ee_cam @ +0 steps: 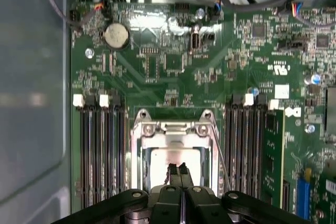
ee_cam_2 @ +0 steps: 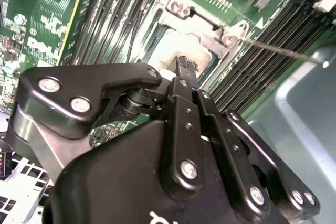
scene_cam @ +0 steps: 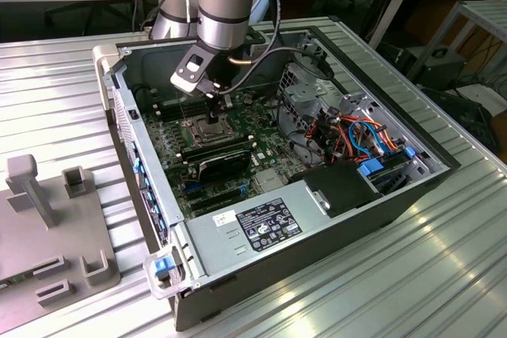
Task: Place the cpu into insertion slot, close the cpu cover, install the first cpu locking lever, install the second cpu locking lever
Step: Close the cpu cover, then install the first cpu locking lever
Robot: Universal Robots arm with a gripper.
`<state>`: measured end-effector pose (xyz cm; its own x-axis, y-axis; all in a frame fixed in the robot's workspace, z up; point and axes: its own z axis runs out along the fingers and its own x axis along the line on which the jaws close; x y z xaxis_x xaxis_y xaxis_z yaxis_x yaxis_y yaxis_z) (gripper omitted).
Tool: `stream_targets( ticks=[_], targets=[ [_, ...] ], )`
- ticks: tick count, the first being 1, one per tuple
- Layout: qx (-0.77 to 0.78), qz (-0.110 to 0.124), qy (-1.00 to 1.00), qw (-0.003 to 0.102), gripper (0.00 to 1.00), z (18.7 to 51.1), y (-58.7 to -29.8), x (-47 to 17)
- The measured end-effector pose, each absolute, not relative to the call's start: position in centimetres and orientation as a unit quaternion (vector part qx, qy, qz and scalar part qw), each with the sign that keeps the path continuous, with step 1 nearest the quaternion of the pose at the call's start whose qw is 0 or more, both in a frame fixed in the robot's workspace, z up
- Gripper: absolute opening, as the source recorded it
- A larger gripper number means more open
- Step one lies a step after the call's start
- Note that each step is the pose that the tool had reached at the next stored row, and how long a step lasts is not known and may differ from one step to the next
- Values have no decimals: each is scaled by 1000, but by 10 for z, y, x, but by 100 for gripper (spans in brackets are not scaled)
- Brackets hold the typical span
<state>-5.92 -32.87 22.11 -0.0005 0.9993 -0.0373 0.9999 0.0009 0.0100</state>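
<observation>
Exterior view shows you the gripper (scene_cam: 212, 121) down inside the open computer case (scene_cam: 348, 231) on the table (scene_cam: 444, 275), right over the insertion slot (scene_cam: 198, 134). In the first wrist view its fingers (ee_cam: 171, 174) are pressed together, touching or just above the silvery cpu (ee_cam: 160, 166); you cannot tell which. The cpu lies within the cpu cover (ee_cam: 176, 127) window. In the second wrist view a thin lever (ee_cam_2: 283, 51) angles away from the socket.

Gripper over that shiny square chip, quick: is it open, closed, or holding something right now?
Gripper: closed, fingertips pressed together with nothing seen between them, poised over the cpu.
</observation>
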Motion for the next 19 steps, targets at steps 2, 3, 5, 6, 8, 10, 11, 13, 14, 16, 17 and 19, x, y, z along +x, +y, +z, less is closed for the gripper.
stream_targets(
  ticks=[2, 3, 5, 6, 8, 10, 11, 13, 14, 16, 17, 19],
  targets=[
    [707, -10, 707, 17, 11, 221, -329, -59],
    [707, -10, 707, 17, 11, 221, -329, -59],
    [707, -10, 707, 17, 11, 221, -329, -59],
    [707, -10, 707, 17, 11, 221, -329, -59],
    [707, -10, 707, 17, 11, 221, -329, -59],
    [707, -10, 707, 17, 11, 221, -329, -59],
    [707, -10, 707, 17, 11, 221, -329, -59],
    [707, -10, 707, 17, 11, 221, -329, -58],
    [707, -10, 707, 17, 11, 221, -329, -58],
    [707, -10, 707, 17, 11, 221, -329, -58],
    [707, -10, 707, 17, 11, 221, -329, -58],
    [705, -10, 709, 17, 11, 221, -329, -58]
  ],
)
